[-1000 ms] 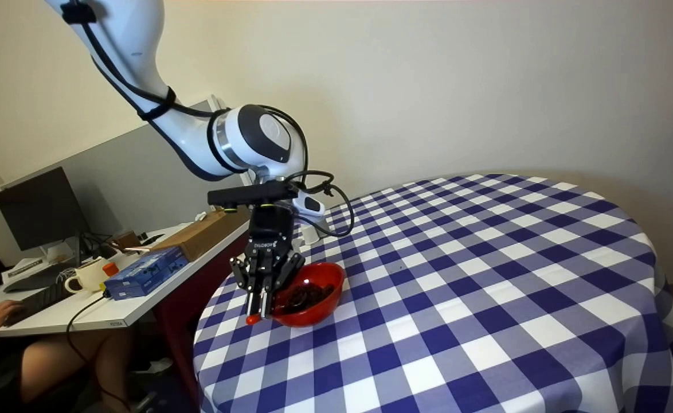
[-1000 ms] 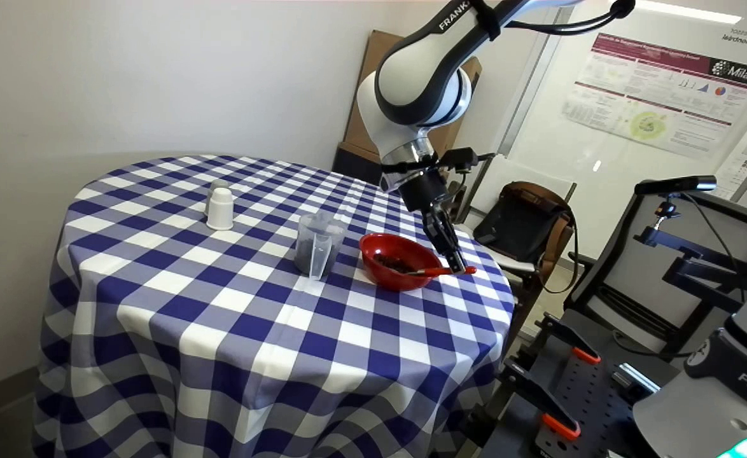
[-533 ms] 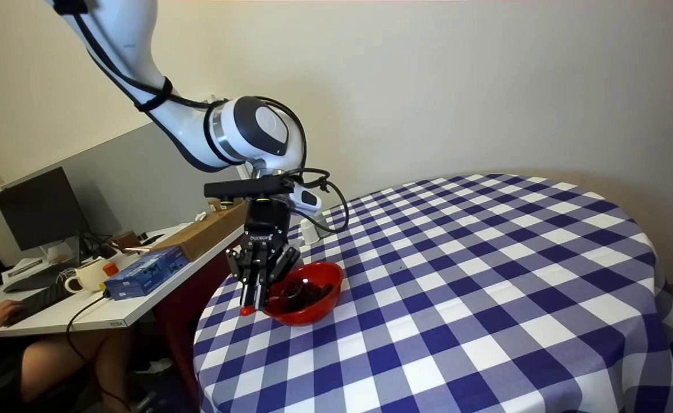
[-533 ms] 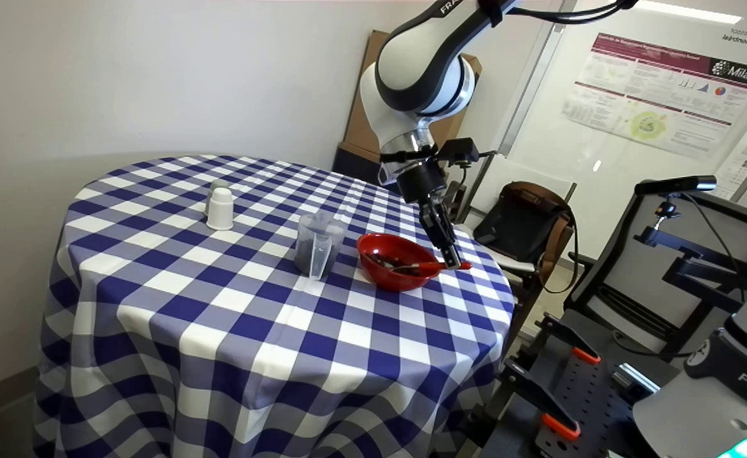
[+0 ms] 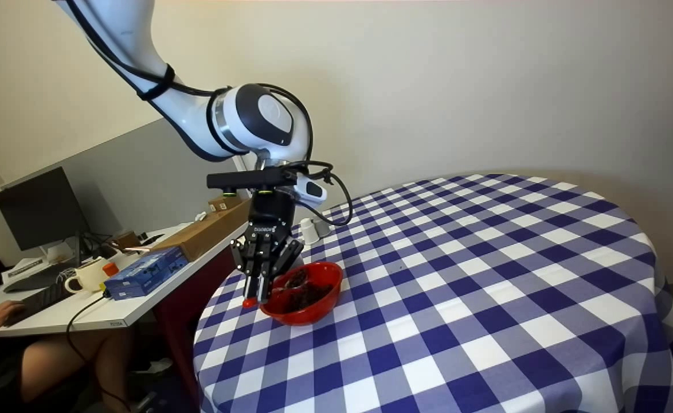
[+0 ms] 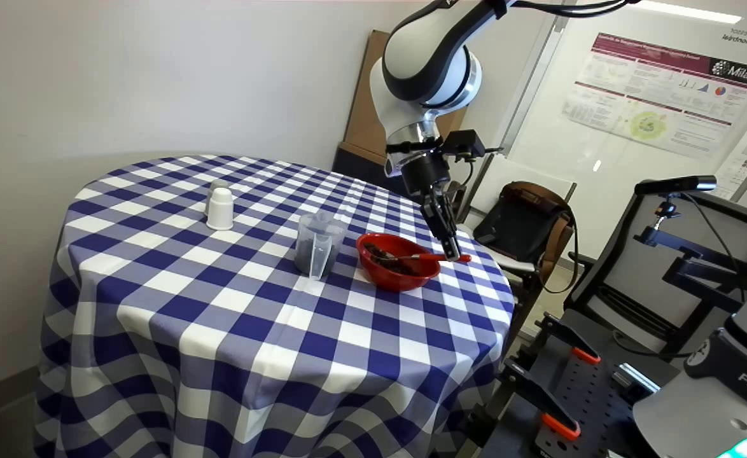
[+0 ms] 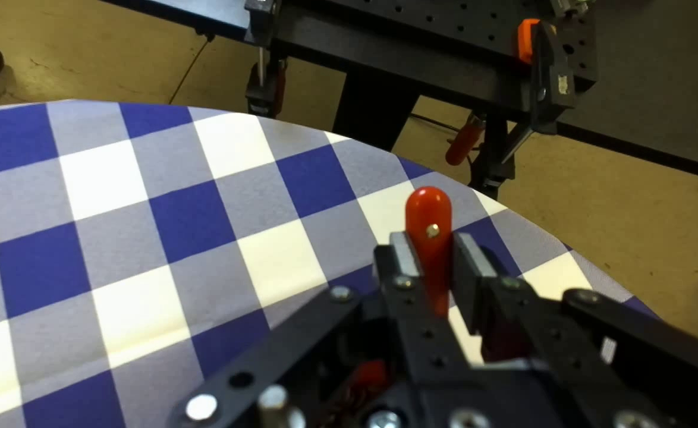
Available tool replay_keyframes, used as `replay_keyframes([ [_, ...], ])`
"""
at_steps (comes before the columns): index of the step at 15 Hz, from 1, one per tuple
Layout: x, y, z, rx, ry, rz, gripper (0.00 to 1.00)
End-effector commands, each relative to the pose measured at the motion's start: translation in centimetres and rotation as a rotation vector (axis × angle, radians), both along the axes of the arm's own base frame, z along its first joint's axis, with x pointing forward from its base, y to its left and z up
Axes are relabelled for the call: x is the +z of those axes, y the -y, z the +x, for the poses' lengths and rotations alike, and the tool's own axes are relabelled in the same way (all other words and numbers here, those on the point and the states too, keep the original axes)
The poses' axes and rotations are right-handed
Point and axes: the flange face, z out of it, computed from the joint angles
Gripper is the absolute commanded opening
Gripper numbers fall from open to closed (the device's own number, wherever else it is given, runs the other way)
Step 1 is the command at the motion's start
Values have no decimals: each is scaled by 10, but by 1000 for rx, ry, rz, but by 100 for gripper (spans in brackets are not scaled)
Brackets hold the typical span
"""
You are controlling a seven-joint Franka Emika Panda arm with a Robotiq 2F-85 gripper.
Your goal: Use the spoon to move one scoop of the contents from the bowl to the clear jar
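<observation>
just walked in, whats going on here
The robot's gripper is closed on the handle of the spoon, whose scoop end is in or just over the bowl. Dark bits lie in the bowl, and some seem to sit on the scoop. The clear jar stands nearby, the spoon not yet over it.

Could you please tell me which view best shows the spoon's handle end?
The wrist view. There the spoon's handle end looks large and unobstructed, projecting past the end effector, and its pale dot shows. Both exterior views show that end too, but small, beside the end effector, with no dot discernible.
</observation>
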Motion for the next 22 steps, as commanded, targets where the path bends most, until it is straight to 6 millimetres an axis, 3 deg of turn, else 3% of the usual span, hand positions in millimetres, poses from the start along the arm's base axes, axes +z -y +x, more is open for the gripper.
replay_keyframes([
  [1,11,2,0,-27,11,29,10],
  [11,32,-15,3,3,46,23,10],
  [22,40,-41,12,45,50,14,10],
])
